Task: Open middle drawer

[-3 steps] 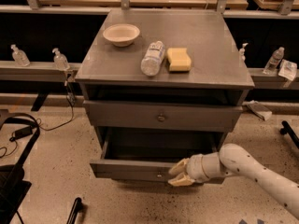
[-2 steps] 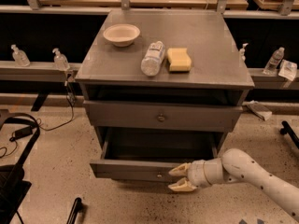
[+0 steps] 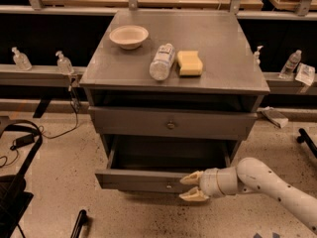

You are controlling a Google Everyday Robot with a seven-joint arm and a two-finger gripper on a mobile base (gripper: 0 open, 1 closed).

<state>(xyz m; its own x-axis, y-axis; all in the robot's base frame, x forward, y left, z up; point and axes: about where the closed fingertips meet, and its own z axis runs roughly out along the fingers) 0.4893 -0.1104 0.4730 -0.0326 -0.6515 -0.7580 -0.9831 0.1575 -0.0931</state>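
Observation:
The middle drawer (image 3: 141, 178) is pulled out of the grey cabinet, with its dark inside showing. Its flat grey front has a small round knob (image 3: 170, 186) at the centre. My gripper (image 3: 191, 187) is at the front of this drawer, just right of the knob. Its two cream fingers (image 3: 190, 177) are spread apart, one above the other, and hold nothing. The white arm comes in from the lower right. Above, another grey drawer (image 3: 171, 124) with a round knob is shut.
On the cabinet top (image 3: 223, 43) are a white bowl (image 3: 129, 36), a lying plastic bottle (image 3: 162, 61) and a yellow sponge (image 3: 189, 63). Small bottles (image 3: 63, 62) stand on the rails either side. Black equipment (image 3: 15, 192) and cables lie on the floor at left.
My gripper is at about the same height and sits slightly back from the drawer front. The drawer stays pulled out as before.

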